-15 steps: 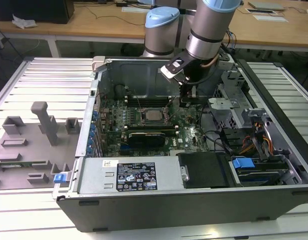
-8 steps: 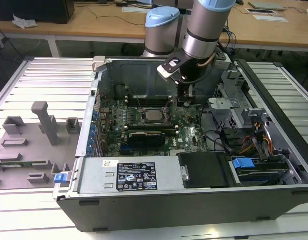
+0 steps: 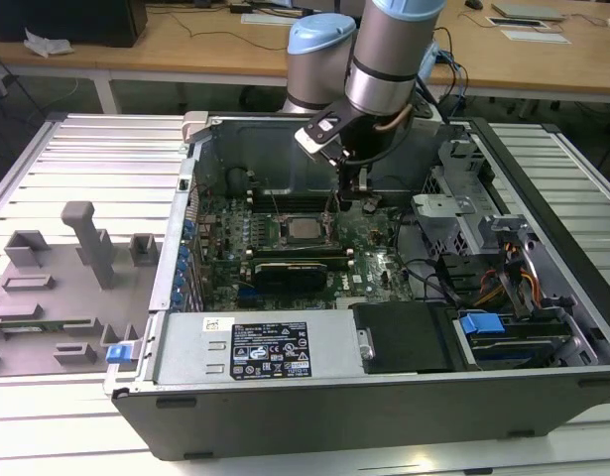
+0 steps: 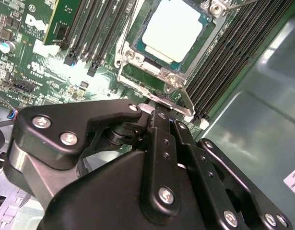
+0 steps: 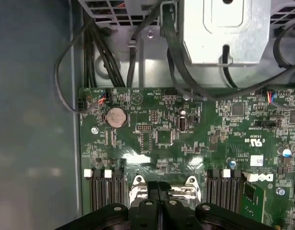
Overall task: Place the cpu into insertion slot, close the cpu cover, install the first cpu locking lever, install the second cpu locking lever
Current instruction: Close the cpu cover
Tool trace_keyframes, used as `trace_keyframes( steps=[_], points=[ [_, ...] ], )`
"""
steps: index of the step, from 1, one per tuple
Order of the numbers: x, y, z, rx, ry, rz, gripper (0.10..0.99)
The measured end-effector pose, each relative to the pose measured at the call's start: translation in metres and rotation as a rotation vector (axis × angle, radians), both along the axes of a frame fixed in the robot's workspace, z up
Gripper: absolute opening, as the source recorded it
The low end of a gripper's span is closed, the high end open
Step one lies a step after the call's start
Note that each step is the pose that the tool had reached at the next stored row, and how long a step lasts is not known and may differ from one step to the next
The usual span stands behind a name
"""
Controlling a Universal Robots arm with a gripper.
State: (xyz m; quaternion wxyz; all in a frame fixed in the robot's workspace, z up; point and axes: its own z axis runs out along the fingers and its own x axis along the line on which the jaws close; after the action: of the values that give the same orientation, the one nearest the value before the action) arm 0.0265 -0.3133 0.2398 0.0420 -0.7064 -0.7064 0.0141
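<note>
The cpu (image 4: 173,26) lies flat in the insertion slot (image 3: 321,231), its pale face up; it also shows in the exterior view (image 3: 303,230). The cpu cover (image 4: 124,48) appears to stand open as a silver frame, raised off the chip on my gripper's side. A thin silver edge of the open cover runs from the frame's corner toward my fingertips. My gripper (image 4: 154,112) is shut, its black fingers pressed together right at the socket's edge, touching silver metal there; I cannot tell whether it pinches the cover. It hangs low over the board (image 3: 356,193), and its tips sit between two silver tabs (image 5: 159,188).
Long black memory slots (image 4: 224,52) flank the socket. A grey drive cage (image 3: 453,213) and cable bundles (image 5: 104,52) stand at the exterior view's right. The labelled power supply (image 3: 255,347) fills the case's near side. A grey fixture tray (image 3: 57,288) lies outside the case.
</note>
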Motion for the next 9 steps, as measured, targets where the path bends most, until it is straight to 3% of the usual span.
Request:
trace_keyframes(
  steps=[9],
  points=[
    [-0.0095, 0.0011, 0.0000, 0.000, -0.0002, -0.001, 0.106]
  ],
)
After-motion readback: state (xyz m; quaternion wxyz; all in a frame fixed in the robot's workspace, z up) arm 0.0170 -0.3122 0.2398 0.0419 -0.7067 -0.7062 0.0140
